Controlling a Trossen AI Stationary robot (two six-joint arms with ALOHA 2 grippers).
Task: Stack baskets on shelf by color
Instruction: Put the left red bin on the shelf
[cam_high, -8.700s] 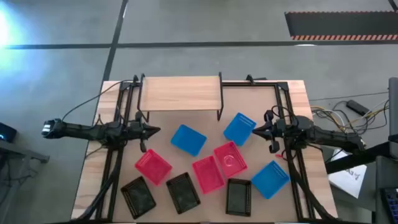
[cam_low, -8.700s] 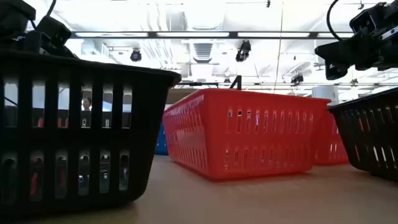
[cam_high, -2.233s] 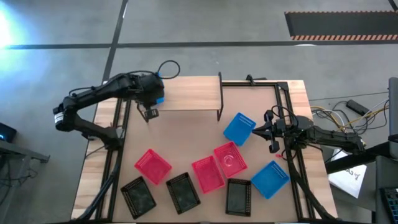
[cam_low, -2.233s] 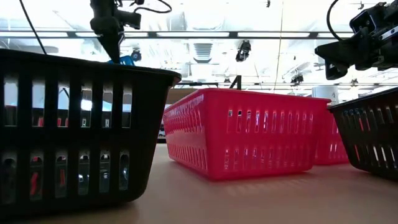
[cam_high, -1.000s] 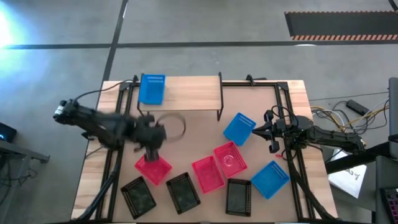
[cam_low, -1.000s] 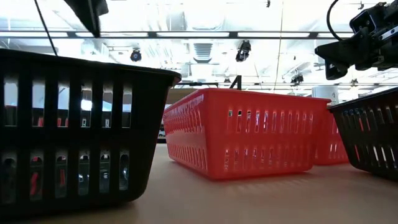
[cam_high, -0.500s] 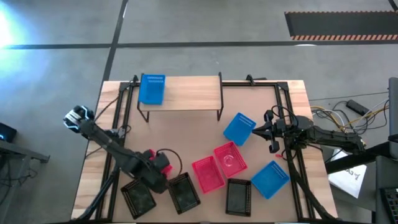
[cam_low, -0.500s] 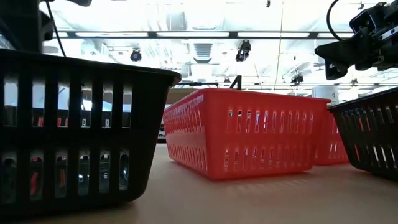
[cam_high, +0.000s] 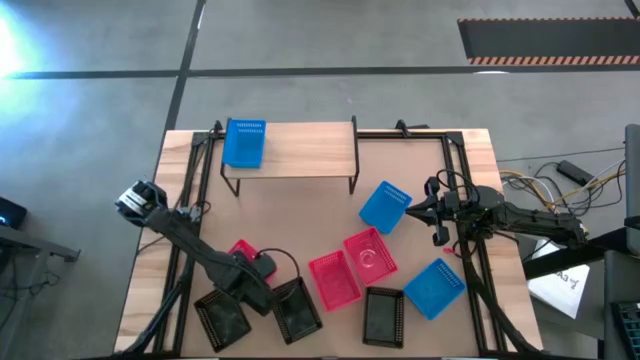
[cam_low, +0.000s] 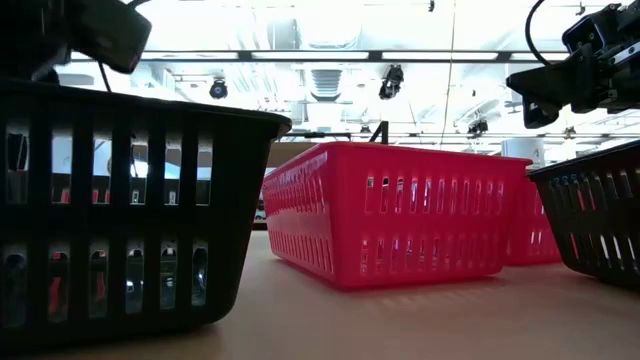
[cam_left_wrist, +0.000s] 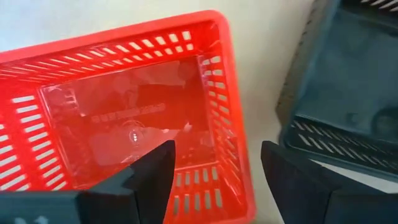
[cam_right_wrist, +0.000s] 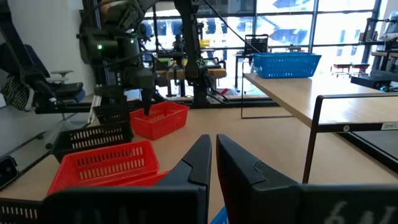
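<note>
The left gripper is held over the near-left part of the bench, its fingers spread wide and gripping nothing. One finger is seen inside a red basket, the other outside its short wall, so that the wall lies between them; contact cannot be told. A black basket lies just beside. One blue basket sits on the left end of the shelf. The right gripper is parked at the right edge, fingers closed on nothing. The bench is light wood; the floor beyond is grey concrete.
</note>
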